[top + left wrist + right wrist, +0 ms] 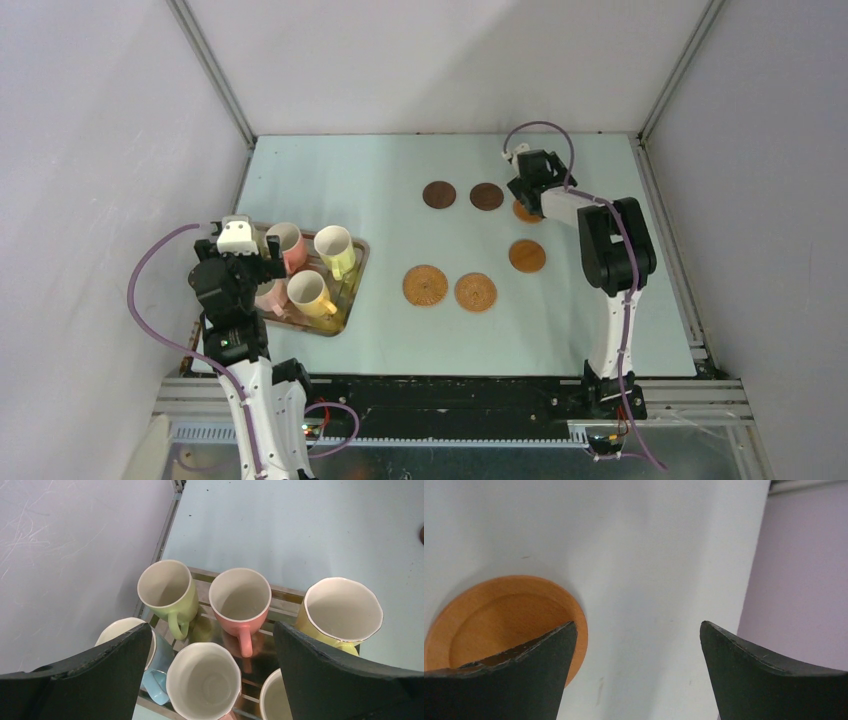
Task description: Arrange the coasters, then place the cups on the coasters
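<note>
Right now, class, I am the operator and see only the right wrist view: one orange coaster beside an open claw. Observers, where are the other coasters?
Observer: The top view shows five more on the table: two dark brown coasters, a second orange coaster and two woven coasters.
Operator: Are any cups on them yet?
Observer: None. The cups stand together on a metal tray at the left.
Operator: And the left claw?
Observer: The left claw hangs open above the cups, holding nothing.
</note>
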Controlling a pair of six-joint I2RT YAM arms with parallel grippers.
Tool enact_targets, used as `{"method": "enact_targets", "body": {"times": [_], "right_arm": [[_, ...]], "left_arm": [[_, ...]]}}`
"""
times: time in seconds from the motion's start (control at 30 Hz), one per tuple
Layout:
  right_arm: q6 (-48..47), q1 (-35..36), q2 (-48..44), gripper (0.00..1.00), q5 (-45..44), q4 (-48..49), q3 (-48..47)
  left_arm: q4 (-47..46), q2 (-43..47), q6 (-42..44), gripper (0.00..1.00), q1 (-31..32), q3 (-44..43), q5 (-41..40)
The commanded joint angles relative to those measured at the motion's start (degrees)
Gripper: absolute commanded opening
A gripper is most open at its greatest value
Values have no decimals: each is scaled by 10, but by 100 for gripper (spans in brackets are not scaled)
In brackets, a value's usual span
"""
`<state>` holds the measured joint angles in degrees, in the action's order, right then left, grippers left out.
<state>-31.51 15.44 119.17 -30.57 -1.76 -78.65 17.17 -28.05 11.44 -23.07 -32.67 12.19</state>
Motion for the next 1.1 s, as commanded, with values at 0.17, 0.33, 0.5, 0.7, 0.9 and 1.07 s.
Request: {"method": "enact_targets", "body": {"times": [0.17, 0.33, 0.5, 0.7, 0.9, 1.07], "right_arm": [[15, -43, 45, 99, -64, 61, -15], [-7, -18, 53, 100, -89, 99, -16], [-22, 3, 46, 99, -98, 154, -3], [-18, 19, 31, 99, -86, 150, 0], [-5, 31, 21, 99, -78, 124, 0], [25, 14, -12, 99, -43, 50, -2]], "left_arm": [[-22, 5, -7, 98, -6, 5, -1], [-22, 5, -7, 98, -6, 5, -4], [-23, 1, -8, 98, -5, 5, -5], [-25, 2, -7, 98, -6, 6, -5], [-24, 4, -7, 98, -6, 5, -5], [-22, 6, -9, 98, -5, 4, -7]]}}
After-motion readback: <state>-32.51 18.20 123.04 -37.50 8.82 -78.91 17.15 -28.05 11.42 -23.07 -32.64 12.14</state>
